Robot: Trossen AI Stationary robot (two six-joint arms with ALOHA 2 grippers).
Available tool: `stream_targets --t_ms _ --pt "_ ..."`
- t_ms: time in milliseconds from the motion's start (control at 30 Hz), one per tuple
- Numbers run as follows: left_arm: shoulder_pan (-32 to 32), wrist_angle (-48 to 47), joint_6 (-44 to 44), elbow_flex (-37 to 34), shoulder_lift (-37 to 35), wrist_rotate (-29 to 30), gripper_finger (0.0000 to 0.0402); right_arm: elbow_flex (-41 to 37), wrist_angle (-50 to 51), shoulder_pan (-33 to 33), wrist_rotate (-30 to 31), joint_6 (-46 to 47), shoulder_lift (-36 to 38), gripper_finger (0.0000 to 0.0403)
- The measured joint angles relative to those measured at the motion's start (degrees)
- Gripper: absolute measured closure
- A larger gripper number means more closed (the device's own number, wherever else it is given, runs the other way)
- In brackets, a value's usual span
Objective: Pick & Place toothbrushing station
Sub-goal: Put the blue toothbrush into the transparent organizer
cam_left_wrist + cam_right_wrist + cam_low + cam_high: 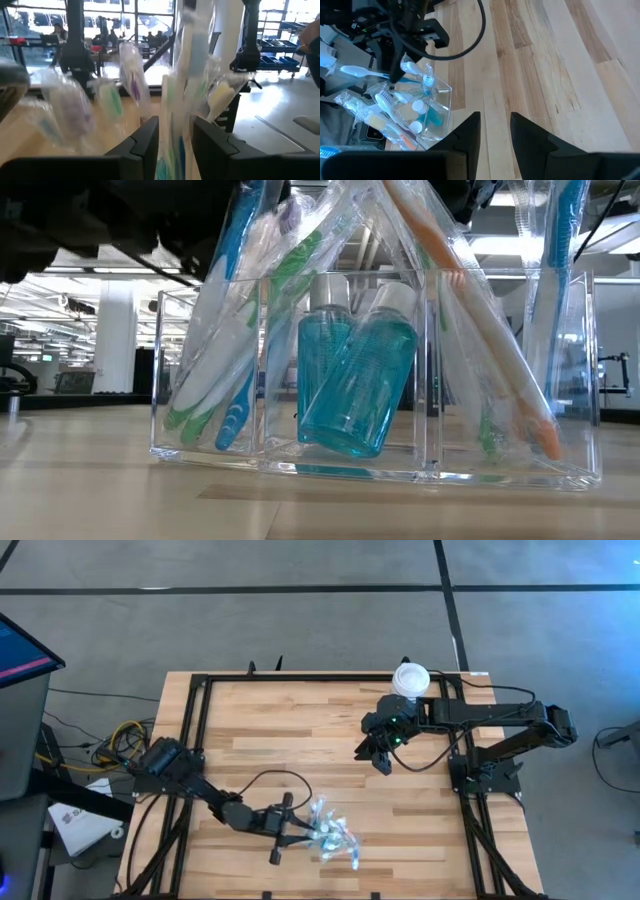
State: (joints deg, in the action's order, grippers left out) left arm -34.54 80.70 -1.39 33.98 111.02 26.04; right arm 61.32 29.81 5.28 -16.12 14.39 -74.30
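A clear compartmented tray stands with its bottom on the wooden table near the front edge. It holds several wrapped toothbrushes (blue, green, orange-white) leaning in it and two small teal bottles with white caps. It also shows in the right wrist view. My left gripper is at the tray's left end, part open around its contents. My right gripper hangs open and empty at the far right, well away from the tray. My left gripper has clear-wrapped toothbrushes between its two fingers, not yet pinched, at the tray's left end. I cannot tell whether the tray's wall is also between them. The fingers come nearly level from the table's left. The tray rests on the table.
A white cup stands at the far edge by the right arm's base. Black frame rails run along the table's sides. Bare wood lies between the tray and the right gripper.
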Motion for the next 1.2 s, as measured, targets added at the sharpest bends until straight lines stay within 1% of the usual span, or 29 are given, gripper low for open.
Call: stream_targets --t_ms 167,233,333,400,533,567,633,1033,1200 --pt "0.00 -1.60 1.96 0.02 -2.34 -0.78 0.0297 0.00 -0.27 0.00 0.00 0.00 0.00 0.0305" --pt "0.00 -2.57 1.39 0.02 -2.58 -0.84 0.0298 0.00 -0.27 0.00 0.00 0.00 0.00 0.0305" --pt "0.00 -2.61 1.20 0.02 -2.60 -0.41 0.0309 0.00 -0.29 0.01 0.00 0.00 0.00 0.0305" --pt "0.00 -2.81 1.18 0.02 -2.60 0.02 0.0326 0.00 -0.29 0.02 0.00 0.00 0.00 0.0305" --pt "-0.14 -2.84 1.40 0.02 -2.60 0.01 0.0383 0.00 -0.28 0.02 0.00 0.00 0.00 0.0305" --pt "-0.29 -2.84 1.57 0.02 -2.60 0.03 0.0388 0.00 -0.29 0.02 0.00 0.00 0.00 0.0305" --pt "-0.33 -2.85 1.56 0.02 -2.60 0.44 0.0388 0.00 -0.29 0.02 0.00 0.00 0.00 0.0305" --pt "-2.63 -3.65 1.09 0.02 -2.65 7.79 0.0395 0.00 -0.27 0.02 0.00 0.00 0.00 0.0305" --pt "-2.73 -6.17 -2.09 0.02 -2.67 8.54 0.0394 0.00 -0.27 0.02 0.00 0.02 0.00 0.0305"
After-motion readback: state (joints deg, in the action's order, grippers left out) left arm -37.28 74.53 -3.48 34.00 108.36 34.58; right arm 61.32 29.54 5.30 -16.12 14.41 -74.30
